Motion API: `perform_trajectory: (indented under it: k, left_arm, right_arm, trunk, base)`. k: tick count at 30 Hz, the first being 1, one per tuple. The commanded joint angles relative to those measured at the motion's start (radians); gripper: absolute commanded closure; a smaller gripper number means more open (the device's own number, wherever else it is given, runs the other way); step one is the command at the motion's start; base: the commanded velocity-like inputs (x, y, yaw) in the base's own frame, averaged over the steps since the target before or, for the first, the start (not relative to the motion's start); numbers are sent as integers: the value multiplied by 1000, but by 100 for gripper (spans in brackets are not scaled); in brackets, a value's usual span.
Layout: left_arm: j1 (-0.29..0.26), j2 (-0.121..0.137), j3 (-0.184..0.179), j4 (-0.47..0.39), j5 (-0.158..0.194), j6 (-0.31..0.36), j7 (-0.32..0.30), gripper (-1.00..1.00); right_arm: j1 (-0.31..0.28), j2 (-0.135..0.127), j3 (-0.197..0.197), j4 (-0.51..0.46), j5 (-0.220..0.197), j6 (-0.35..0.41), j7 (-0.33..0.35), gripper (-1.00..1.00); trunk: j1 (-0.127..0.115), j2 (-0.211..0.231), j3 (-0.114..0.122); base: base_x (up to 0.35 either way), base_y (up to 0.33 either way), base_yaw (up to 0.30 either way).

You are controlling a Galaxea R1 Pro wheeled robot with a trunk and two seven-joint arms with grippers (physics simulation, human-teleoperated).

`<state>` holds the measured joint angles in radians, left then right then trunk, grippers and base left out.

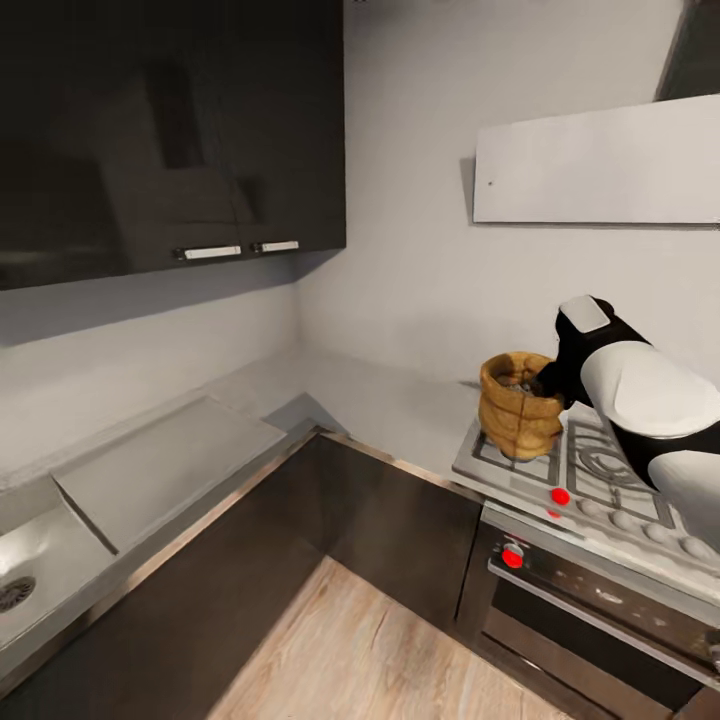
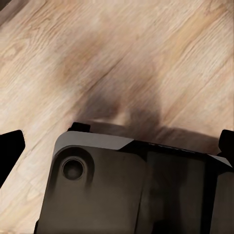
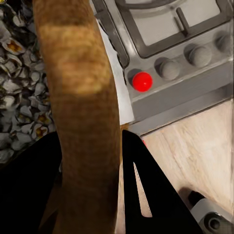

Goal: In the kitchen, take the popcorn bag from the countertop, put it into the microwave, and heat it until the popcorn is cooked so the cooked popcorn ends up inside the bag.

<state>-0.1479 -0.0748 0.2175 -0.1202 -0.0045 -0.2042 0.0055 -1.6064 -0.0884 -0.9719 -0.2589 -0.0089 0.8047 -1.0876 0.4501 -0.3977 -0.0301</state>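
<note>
Looking from the head view, you are holding the popcorn bag (image 1: 518,405) by its rim with your right hand (image 1: 548,380), upright above the near left corner of the steel gas hob (image 1: 600,480). Whether its base is touching the grate or hanging just clear, I cannot tell. The grey surface (image 1: 400,400) is running along the wall to the left of the hob, past the corner to a drainboard and sink (image 1: 25,570). Dark wall cabinets (image 1: 170,130) are hanging above, and the oven (image 1: 600,610) is sitting under the hob.

In the left wrist view, your left hand (image 2: 119,146) is pointing down at the wooden floor (image 2: 122,53), its dark fingertips (image 2: 10,146) spread wide at the picture's edges with nothing between them.

In the right wrist view, your right hand (image 3: 92,161) is pinching the tan wall of the popcorn bag (image 3: 80,97) between its two black fingers (image 3: 146,190), with kernels (image 3: 19,83) showing inside and the hob's knobs (image 3: 170,68) beyond.

I judge the pickup done; finding the microwave, loading the bag and heating it are all left.
</note>
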Motion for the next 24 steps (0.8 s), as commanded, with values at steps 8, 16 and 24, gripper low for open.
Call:
perform_trajectory:
  k: [8, 16, 24]
  left_arm:
    - [-1, -1, 3, 1, -1, -3, 1, -100]
    - [-1, -2, 3, 1, -2, -3, 3, -100]
    - [-1, -2, 3, 1, -1, -3, 2, -100]
  right_arm:
    - [-4, -10, 10, -8, -2, 22, -2, 100]
    - [9, -8, 10, -8, -3, 33, -2, 100]
    - [9, -2, 14, -6, -3, 34, -3, 100]
  trunk:
    - [0, -2, -2]
    - [0, -2, -2]
    - [0, -2, -2]
  base:
    - [-343, 0, 0]
    - [-343, 0, 0]
    - [-343, 0, -104]
